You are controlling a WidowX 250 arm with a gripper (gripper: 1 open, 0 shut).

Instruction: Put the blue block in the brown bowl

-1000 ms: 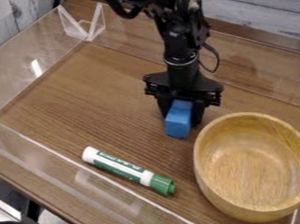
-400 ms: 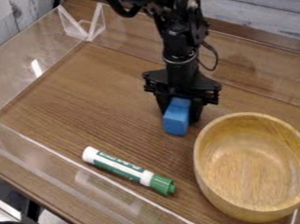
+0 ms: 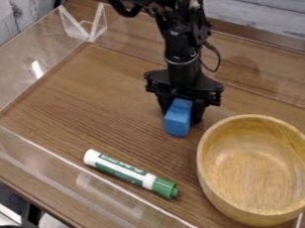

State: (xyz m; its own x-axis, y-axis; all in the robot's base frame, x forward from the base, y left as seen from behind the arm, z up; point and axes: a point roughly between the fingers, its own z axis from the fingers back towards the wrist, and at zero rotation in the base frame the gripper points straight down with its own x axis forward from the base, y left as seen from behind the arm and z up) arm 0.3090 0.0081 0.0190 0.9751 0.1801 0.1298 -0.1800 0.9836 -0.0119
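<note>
The blue block (image 3: 181, 118) stands on the wooden table just left of the brown bowl's rim. My gripper (image 3: 183, 106) points straight down over the block's top, and its black fingers are shut on the block's upper part. The brown bowl (image 3: 262, 168) sits at the lower right, wide and round, with nothing inside it. The block's lower half shows below the fingers and seems to rest on the table.
A white-and-green marker pen (image 3: 129, 173) lies near the table's front edge, left of the bowl. Clear plastic walls (image 3: 33, 71) ring the wooden table (image 3: 89, 111). A clear stand (image 3: 85, 28) sits at the back left.
</note>
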